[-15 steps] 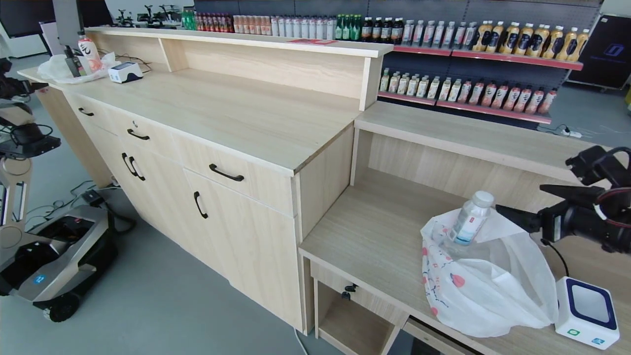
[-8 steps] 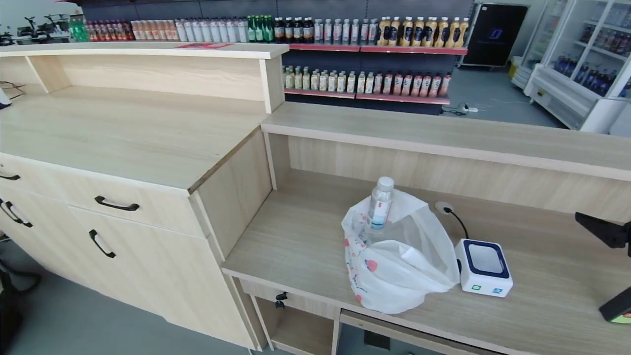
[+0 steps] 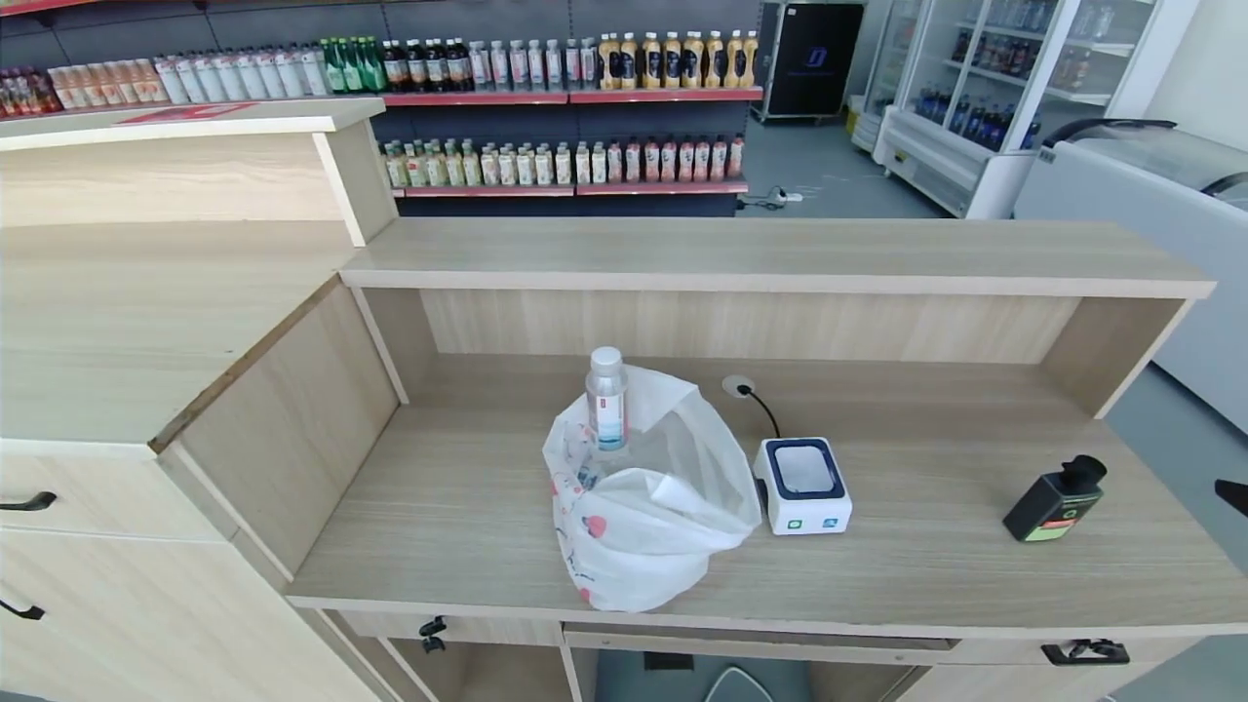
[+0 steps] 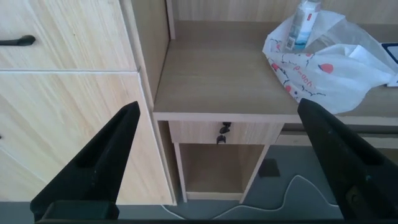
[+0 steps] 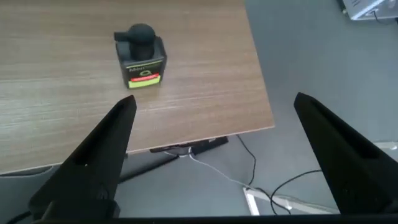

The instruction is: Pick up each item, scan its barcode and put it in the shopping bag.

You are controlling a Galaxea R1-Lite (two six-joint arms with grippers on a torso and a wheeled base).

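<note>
The shopping bag (image 3: 643, 517) hides the clear bottle's (image 3: 606, 395) base. The black bottle (image 5: 141, 55) sits on the counter (image 3: 926, 565) ahead of the wide-open right gripper (image 5: 214, 98); the left gripper (image 4: 217, 103) is spread too.

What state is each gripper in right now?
Left gripper: open, holding nothing.
Right gripper: open, holding nothing.

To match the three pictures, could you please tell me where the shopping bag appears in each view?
Head view: the shopping bag sits on the wooden desk, just left of the white scanner.
Left wrist view: on that desk, clear bottle upright at its rim.
Right wrist view: aimed elsewhere, at the dark bottle.
Shared landmark: the wooden desk.
</note>
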